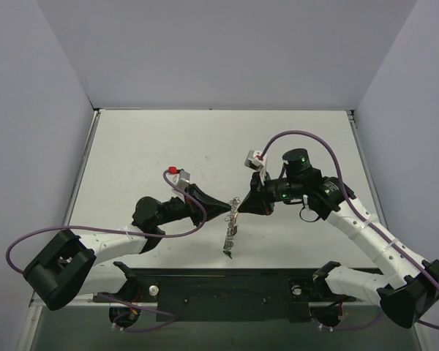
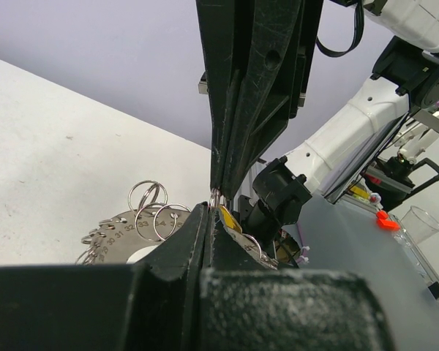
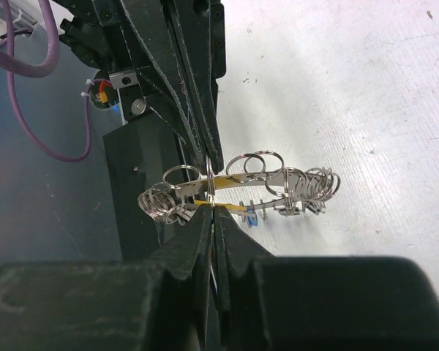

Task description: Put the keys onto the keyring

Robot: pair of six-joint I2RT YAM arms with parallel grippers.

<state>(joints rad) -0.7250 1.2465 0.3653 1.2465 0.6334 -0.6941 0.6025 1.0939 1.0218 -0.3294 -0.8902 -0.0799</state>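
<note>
Dead centre of the overhead frame, the left gripper point(image 1: 224, 210) pinches the one keyring point(image 1: 234, 208), and the right gripper point(image 1: 243, 204) is shut tight at the same spot. Two keys show, the yellow key point(image 3: 230, 208) and the blue key point(image 3: 250, 216). Green is unseen and threading unconfirmed, so the job looks unfinished.

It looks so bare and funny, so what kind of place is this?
Probably a robot lab booth: a white table boxed in by blank walls, left arm and right arm bolted at its edge, purple cables trailing.
</note>
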